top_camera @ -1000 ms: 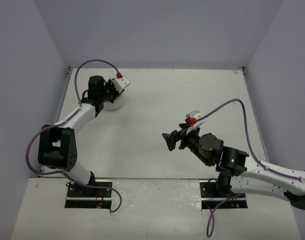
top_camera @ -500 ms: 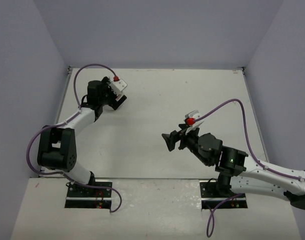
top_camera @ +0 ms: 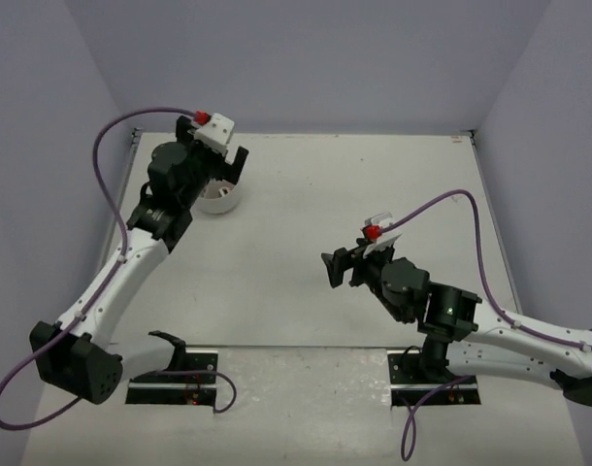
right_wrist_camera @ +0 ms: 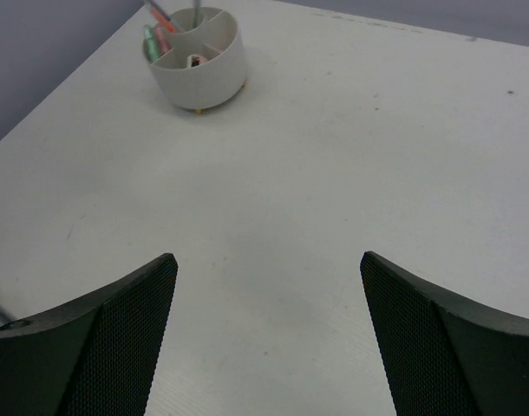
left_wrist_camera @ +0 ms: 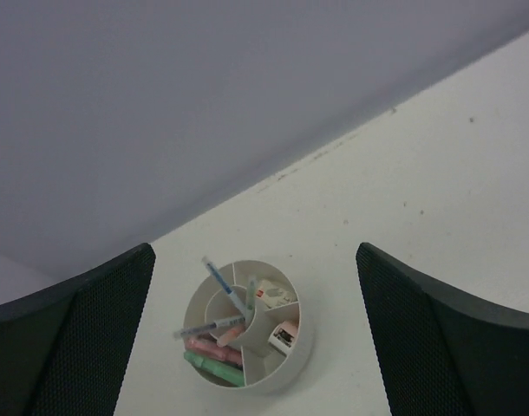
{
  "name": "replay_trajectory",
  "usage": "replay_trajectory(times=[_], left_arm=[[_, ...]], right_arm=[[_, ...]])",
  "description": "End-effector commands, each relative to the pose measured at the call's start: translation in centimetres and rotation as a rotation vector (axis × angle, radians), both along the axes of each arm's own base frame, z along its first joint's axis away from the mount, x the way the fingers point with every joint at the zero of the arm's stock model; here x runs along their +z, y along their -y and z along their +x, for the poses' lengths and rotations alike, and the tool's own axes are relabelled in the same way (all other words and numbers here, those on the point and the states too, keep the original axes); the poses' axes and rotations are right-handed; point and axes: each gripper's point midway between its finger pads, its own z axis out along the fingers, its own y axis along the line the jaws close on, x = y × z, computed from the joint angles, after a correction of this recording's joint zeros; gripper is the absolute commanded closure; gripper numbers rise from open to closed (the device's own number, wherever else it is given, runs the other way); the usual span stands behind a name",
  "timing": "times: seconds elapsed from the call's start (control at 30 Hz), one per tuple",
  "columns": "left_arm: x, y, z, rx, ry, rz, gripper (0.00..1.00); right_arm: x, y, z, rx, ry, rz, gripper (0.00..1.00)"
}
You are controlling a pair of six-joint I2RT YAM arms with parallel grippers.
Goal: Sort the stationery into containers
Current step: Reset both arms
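Note:
The round white divided container (top_camera: 218,201) stands at the far left of the table. Seen from above in the left wrist view, the container (left_wrist_camera: 297,345) holds thin blue pens (left_wrist_camera: 219,282) leaning out of its middle cup. Pink and green markers (left_wrist_camera: 214,367) lie in one compartment and small erasers (left_wrist_camera: 284,334) in others. My left gripper (top_camera: 226,167) hangs high above it, open and holding nothing (left_wrist_camera: 254,253). My right gripper (top_camera: 333,270) hovers open and holding nothing over the bare middle of the table (right_wrist_camera: 267,257). From there the container (right_wrist_camera: 204,82) is far off at the upper left.
The grey back wall meets the table just behind the container (left_wrist_camera: 334,152). A grey side wall (top_camera: 73,146) runs along the table's left edge. No loose stationery shows on the tabletop (top_camera: 374,184).
My left gripper has opened wide and risen from just over the container, which now shows more fully. The right arm has hardly moved.

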Motion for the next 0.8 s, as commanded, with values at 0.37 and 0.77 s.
replay_trajectory(times=[0.37,0.77], left_arm=[[0.2,-15.2,-16.8,0.728,-0.006,-0.626,0.0],[-3.7,-16.2,-19.3,0.716,0.009,-0.565,0.0]], right_arm=[[7.8,17.3,-0.5,-0.543,0.005,0.095,0.01],[5.8,19.2,-1.1,-0.55,0.016,0.107,0.01]])
